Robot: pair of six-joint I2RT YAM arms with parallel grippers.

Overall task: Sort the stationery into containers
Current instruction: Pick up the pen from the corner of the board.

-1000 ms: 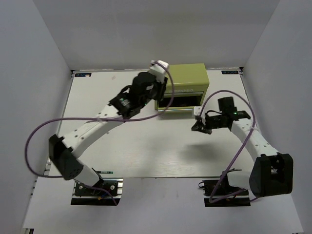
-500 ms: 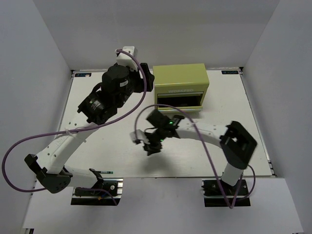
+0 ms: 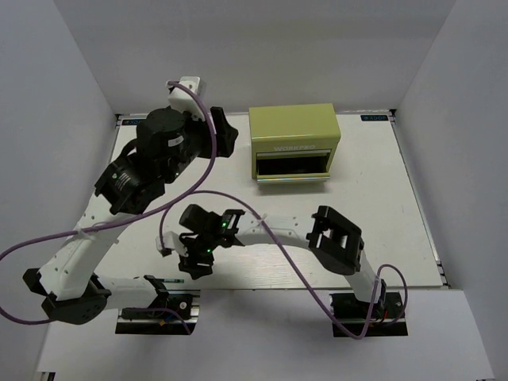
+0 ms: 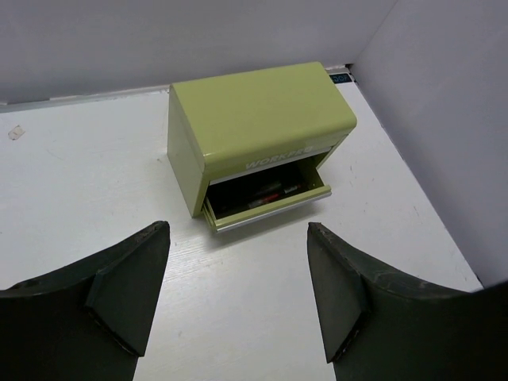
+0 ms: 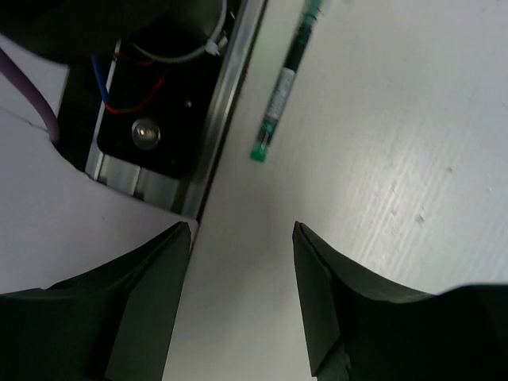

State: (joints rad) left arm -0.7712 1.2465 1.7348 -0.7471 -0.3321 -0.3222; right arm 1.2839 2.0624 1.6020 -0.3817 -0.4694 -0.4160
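Note:
The olive-green cabinet (image 3: 294, 135) stands at the far middle of the table, its lower drawer (image 3: 290, 168) pulled open. In the left wrist view the cabinet (image 4: 262, 119) shows several pens lying in the open drawer (image 4: 266, 194). My left gripper (image 3: 226, 133) hangs high to the left of the cabinet, open and empty (image 4: 238, 302). My right gripper (image 3: 193, 266) reaches across to the near left edge, open and empty (image 5: 242, 294). A thin dark pen with green ends and a white label (image 5: 286, 79) lies on the table just beyond its fingertips.
The pen lies beside the aluminium rail and black mount of the left arm's base (image 5: 151, 119), at the table's near edge. The right arm (image 3: 270, 230) stretches low across the front of the table. Purple cables loop from both arms.
My right arm has swung from the right side across to the near left edge. My left arm has pulled back from the cabinet, up and to the left.

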